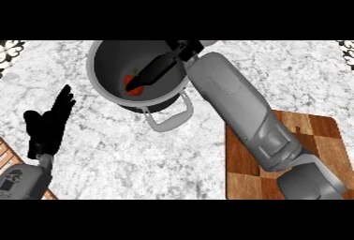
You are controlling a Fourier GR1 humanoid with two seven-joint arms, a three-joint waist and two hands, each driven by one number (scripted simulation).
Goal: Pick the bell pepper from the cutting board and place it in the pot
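Grey-white speckled marble worktop (207, 61), matte, mottled. Near its back edge, left of centre, sits the pot (110, 58): round, grey metal, smooth inner wall, dark outer base, w/ a pale loop handle (169, 119) pointing toward the front edge. Red bell pepper (133, 84) is inside the pot, low against the inner wall on the handle side, glossy, only partly visible. Right hand (158, 70), black, reaches over the pot rim from the right; fingers are long & angled down onto the pepper, straight & open, hiding most of it. Its grey forearm (242, 112) runs diagonally back to the front-right corner, smooth boxy panels. Under that arm, at the front-right corner: wooden cutting board (325, 140), checkered brown blocks, rounded corner. Left hand (48, 122), black, rests by the left edge, fingers straight & spread, pointing up, holding nothing.
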